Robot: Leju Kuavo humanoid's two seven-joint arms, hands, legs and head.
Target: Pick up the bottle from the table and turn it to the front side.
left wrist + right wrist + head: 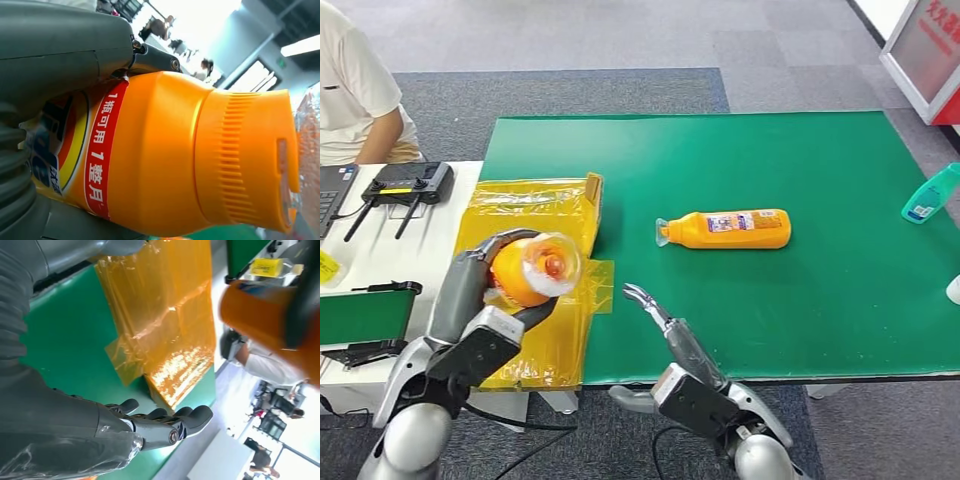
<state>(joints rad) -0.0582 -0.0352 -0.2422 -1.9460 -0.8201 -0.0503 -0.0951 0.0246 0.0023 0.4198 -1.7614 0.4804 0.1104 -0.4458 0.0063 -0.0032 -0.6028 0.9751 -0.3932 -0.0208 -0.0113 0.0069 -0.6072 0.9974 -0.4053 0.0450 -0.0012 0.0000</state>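
My left hand (482,290) holds an orange bottle (531,270) lifted above the yellow-wrapped box (535,205), its clear cap end toward the camera. In the left wrist view the orange bottle (158,160) shows a red label band and ribbed orange cap, with my left hand (56,55) wrapped around its body. A second orange bottle (731,229) lies on its side on the green table (810,300), cap pointing left. My right hand (663,325) hovers over the table's front edge, fingers extended and holding nothing; the right hand (158,422) shows straight fingers above the green surface.
A teal bottle (930,194) lies at the table's right edge. Yellow film (166,325) covers the box and spreads onto the table. A person in a white shirt (354,90) sits at the far left behind a white desk with a black controller (407,185) and a laptop.
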